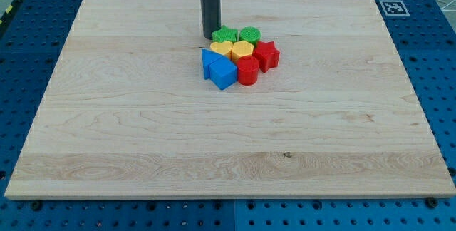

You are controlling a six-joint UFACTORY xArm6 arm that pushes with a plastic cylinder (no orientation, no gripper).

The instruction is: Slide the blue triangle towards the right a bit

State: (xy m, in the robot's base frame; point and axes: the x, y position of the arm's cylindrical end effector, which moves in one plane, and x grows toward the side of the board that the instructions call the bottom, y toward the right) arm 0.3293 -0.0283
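The blue triangle (209, 62) lies at the left of a tight cluster of blocks near the board's upper middle. It touches a blue cube (224, 73) on its lower right. My tip (210, 37) rests on the board just above and slightly left of the cluster, close above the blue triangle and beside the green star (225, 35). The cluster also holds a green cylinder (249, 35), a yellow heart (221, 48), a yellow hexagon (242, 50), a red star (266, 54) and a red cylinder (248, 70).
The wooden board (142, 131) sits on a blue perforated table. A black-and-white marker tag (392, 7) is beside the board's top right corner.
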